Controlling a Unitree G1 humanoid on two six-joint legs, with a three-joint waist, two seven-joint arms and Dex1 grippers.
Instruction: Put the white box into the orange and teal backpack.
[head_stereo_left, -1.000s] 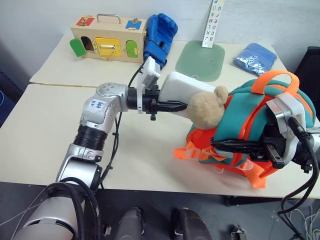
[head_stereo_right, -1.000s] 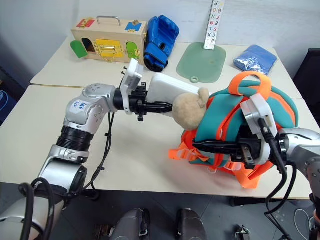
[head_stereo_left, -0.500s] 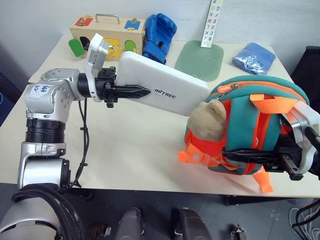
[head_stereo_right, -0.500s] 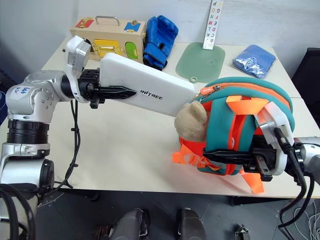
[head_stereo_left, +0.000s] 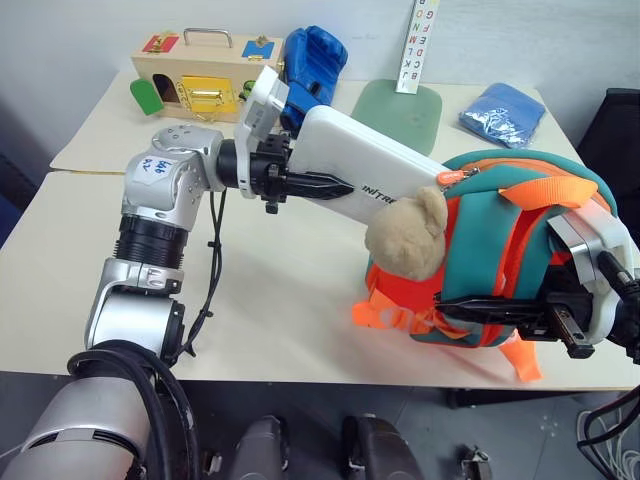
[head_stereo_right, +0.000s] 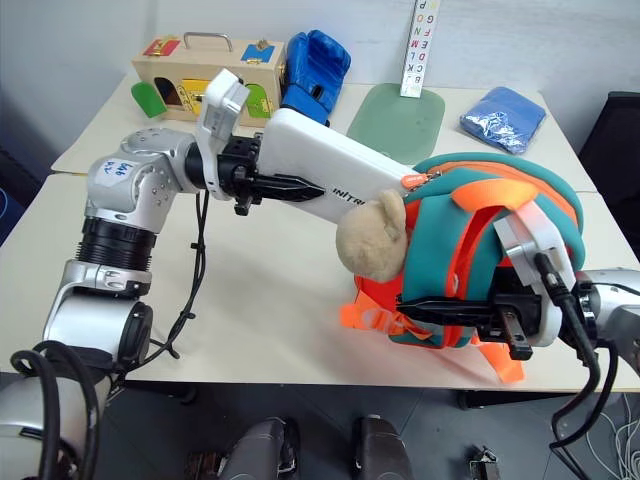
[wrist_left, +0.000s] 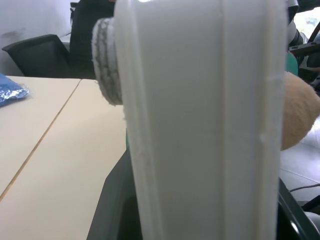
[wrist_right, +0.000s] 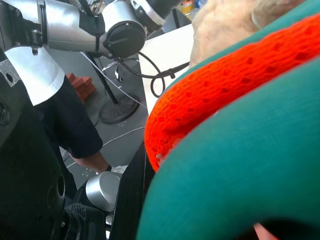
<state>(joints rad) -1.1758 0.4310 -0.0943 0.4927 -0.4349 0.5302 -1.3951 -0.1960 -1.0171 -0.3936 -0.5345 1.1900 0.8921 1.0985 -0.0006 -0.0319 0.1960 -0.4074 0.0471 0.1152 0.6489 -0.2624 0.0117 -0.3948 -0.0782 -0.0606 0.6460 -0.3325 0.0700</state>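
The box (head_stereo_left: 375, 180) is in the air with its far end at the top opening of the backpack (head_stereo_left: 500, 255), just above the plush toy (head_stereo_left: 405, 240). My left gripper (head_stereo_left: 335, 186) grasps the near end, so I can slide it in. My right gripper (head_stereo_left: 480, 312) is clenched on the backpack's front, I think to keep it upright and steady.

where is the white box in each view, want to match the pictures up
Left eye view: white box runs from the upper middle down to the right, far end at the backpack top.
Right eye view: white box at upper centre, same slant.
Left wrist view: white box stands upright through the middle, close to the camera.
Right wrist view: I cannot make it out.
Shared landmark: the tan plush toy, just below the box's far end.
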